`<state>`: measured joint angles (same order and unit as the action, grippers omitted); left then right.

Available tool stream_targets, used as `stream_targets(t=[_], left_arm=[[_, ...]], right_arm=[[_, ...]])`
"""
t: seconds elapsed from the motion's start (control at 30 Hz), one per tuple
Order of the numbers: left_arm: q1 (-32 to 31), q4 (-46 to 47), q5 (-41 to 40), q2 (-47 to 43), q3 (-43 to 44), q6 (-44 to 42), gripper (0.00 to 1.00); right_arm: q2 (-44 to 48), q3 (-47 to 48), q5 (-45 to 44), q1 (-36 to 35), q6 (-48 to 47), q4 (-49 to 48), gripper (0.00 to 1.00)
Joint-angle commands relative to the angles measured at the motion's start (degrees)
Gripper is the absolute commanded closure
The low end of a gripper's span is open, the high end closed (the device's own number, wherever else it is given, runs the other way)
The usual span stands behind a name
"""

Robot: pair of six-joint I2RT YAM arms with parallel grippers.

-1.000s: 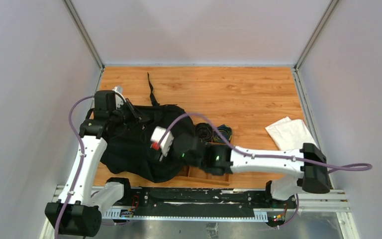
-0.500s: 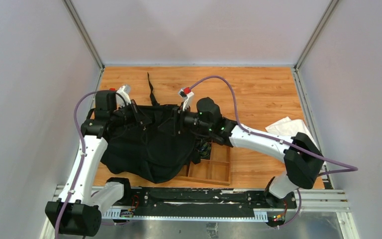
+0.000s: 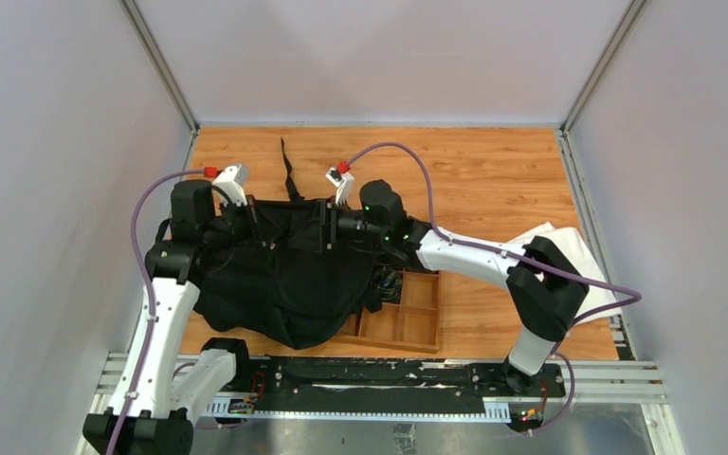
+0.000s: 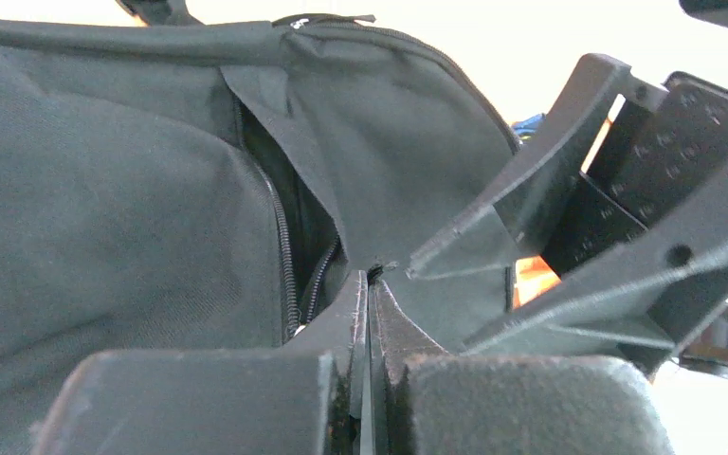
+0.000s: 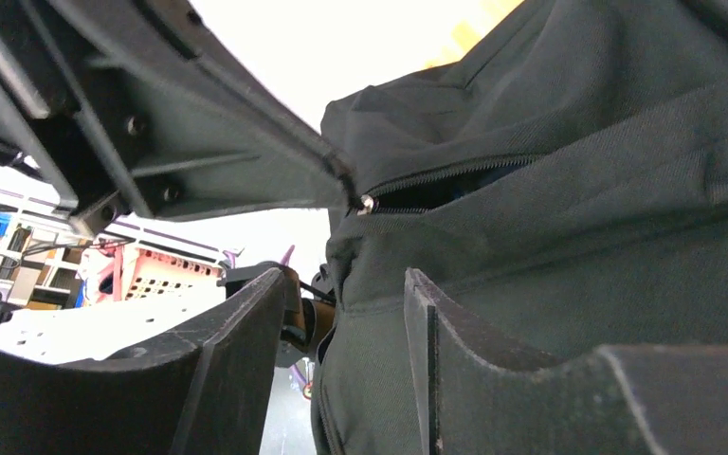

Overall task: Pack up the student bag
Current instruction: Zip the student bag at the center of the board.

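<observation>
Student bag (image 3: 275,284) lies at 8 o'clock on worktop (image 3: 493,171). Left end effector (image 3: 260,227) is clamped on its zip edge (upper side); right end effector (image 3: 326,230), at its 3 o'clock, has fingers apart.

The wooden table (image 3: 493,161) carries the student bag (image 3: 275,275), a wooden tray (image 3: 417,322) and white cloth (image 3: 583,251).

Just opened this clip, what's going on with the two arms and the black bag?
Both arms are working at the student bag, which lies slumped partly over a wooden tray. The left pincer is shut on the fabric beside the zipper opening. The right pincer is at the same opening with its jaws apart, gripping nothing that I can make out.
</observation>
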<state>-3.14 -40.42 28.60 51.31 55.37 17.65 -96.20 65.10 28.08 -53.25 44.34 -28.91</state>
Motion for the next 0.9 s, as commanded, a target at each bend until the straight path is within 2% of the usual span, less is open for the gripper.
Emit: stream_targets(t=[0.0,0.07,0.17,0.3,0.43,0.57,0.63,0.87], left_arm=[[-0.5,2.2,-0.5,-4.6,-1.2,-2.7,1.00],[-0.4,3.4,-1.6,-6.0,-2.6,-2.4,1.00],[-0.4,4.6,-3.5,-7.7,-3.4,-1.7,1.00],[-0.4,4.1,-4.5,-7.8,-2.7,-1.5,1.00],[-0.5,2.9,-4.6,-7.4,-2.2,-1.5,1.00],[-0.4,2.6,-4.4,-7.1,-2.5,-0.8,1.00],[-0.4,2.6,-4.2,-7.3,-2.7,-0.6,1.00],[-0.4,0.8,-3.0,-6.3,-2.2,-1.0,1.00]], right_arm=[[-2.6,5.4,3.7,1.7,-0.5,-0.2,0.48],[-3.6,7.3,5.4,1.8,-2.4,1.6,0.51],[-4.4,7.0,9.3,1.3,-3.7,-0.7,0.54],[-3.3,3.8,7.5,0.1,-10.0,-3.2,0.53],[-3.0,-2.0,5.3,-0.4,-14.8,-14.0,0.55],[-4.8,-6.7,3.7,-0.5,-15.5,-28.4,0.54],[-6.0,-7.5,3.3,-0.5,-15.7,-32.5,0.53],[-8.5,-2.8,2.8,-1.7,-18.8,-30.8,0.51]])
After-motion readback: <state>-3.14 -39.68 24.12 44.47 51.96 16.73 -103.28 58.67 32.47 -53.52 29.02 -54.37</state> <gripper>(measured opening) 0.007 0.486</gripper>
